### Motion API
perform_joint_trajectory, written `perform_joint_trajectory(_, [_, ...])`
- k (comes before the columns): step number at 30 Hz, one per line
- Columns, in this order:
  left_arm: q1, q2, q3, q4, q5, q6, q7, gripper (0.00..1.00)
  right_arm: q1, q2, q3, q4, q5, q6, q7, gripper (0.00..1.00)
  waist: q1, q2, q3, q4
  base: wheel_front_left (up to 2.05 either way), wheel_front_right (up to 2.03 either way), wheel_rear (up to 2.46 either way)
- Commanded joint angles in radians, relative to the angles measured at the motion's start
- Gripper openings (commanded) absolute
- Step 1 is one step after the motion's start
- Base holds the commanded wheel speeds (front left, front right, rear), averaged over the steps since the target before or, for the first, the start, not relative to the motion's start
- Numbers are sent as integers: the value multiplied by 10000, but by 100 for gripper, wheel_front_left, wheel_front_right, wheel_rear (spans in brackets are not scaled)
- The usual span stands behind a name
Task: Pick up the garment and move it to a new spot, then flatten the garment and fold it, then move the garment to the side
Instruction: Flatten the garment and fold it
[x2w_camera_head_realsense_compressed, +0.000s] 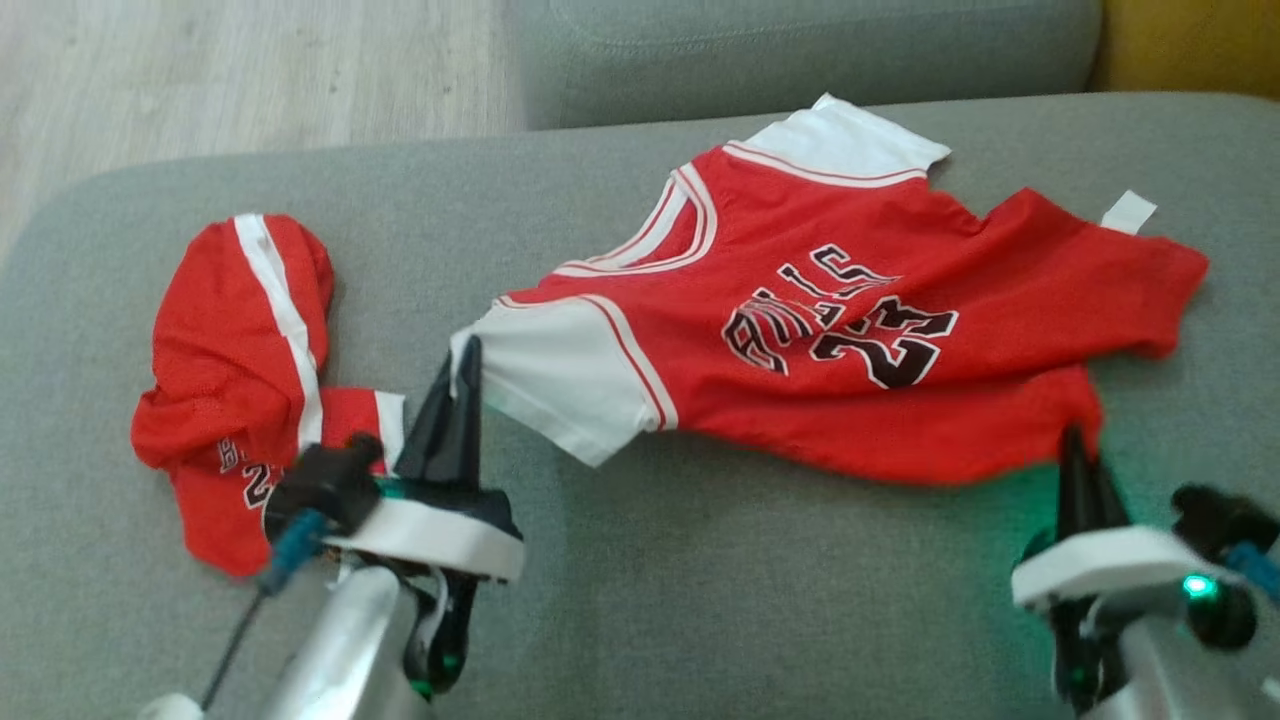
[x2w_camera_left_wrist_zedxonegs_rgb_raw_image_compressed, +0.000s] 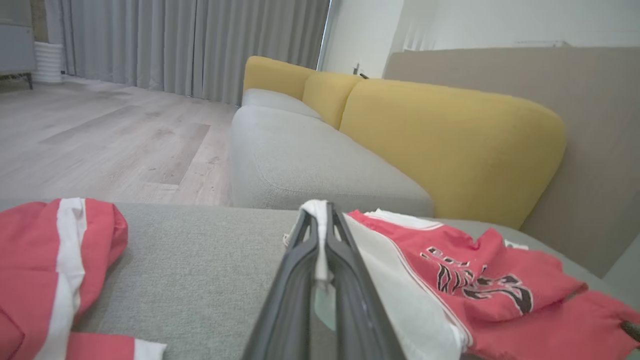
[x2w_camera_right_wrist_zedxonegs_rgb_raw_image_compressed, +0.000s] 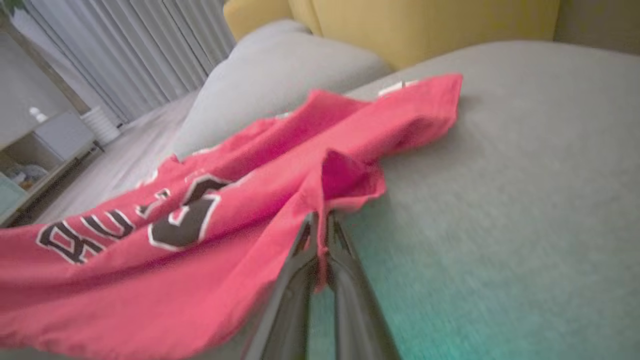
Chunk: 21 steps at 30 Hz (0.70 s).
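Note:
The garment (x2w_camera_head_realsense_compressed: 830, 330), a red jersey with white sleeves and a black number, lies spread and wrinkled on the grey cushion (x2w_camera_head_realsense_compressed: 700, 580). My left gripper (x2w_camera_head_realsense_compressed: 467, 352) is shut on the white sleeve edge; in the left wrist view white fabric (x2w_camera_left_wrist_zedxonegs_rgb_raw_image_compressed: 320, 235) is pinched between the fingers of the left gripper (x2w_camera_left_wrist_zedxonegs_rgb_raw_image_compressed: 320, 210). At the lower right my right gripper (x2w_camera_head_realsense_compressed: 1075, 440) is shut on the jersey's red hem. In the right wrist view red cloth (x2w_camera_right_wrist_zedxonegs_rgb_raw_image_compressed: 345, 180) is clamped at the tips of the right gripper (x2w_camera_right_wrist_zedxonegs_rgb_raw_image_compressed: 320, 217).
A second red piece with a white stripe, shorts (x2w_camera_head_realsense_compressed: 240, 370), lies crumpled at the cushion's left. Behind stand another grey seat (x2w_camera_head_realsense_compressed: 800, 50) and a yellow backrest (x2w_camera_left_wrist_zedxonegs_rgb_raw_image_compressed: 450, 145). Wooden floor (x2w_camera_head_realsense_compressed: 200, 70) lies beyond the cushion's far left edge.

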Motion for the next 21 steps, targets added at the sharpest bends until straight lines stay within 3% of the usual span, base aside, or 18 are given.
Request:
perform_joint_trajectory(1, [-392,-6,522,-493,-405,-93,29,0,-440,-37,238,-776,-20,-7,-206,0,0,0,-147,-58,0,0,0])
perform_joint_trajectory(5, [-998,-177,830,-1063,-1496,-241,355,0,-820,-37,0,-2589,-431,-7,54,0,0,0,-475,-173,0,0,0])
perform_joint_trajectory(8, [-1766,-249,1144,-1579,-2196,-78,490,0,-1348,-94,35,-4181,-892,-7,733,0,0,0,-723,-245,0,0,0])
perform_joint_trajectory(15, [-3687,-313,1586,-2989,-3684,753,339,0,-2850,-993,195,-6688,-659,-7,2543,0,0,0,-1130,-289,0,0,0])
perform_joint_trajectory(21, [-3968,-274,1346,-4824,-3823,1505,904,0,-2999,-1514,104,-8661,-428,-7,3835,0,0,0,-1218,-224,0,0,0])
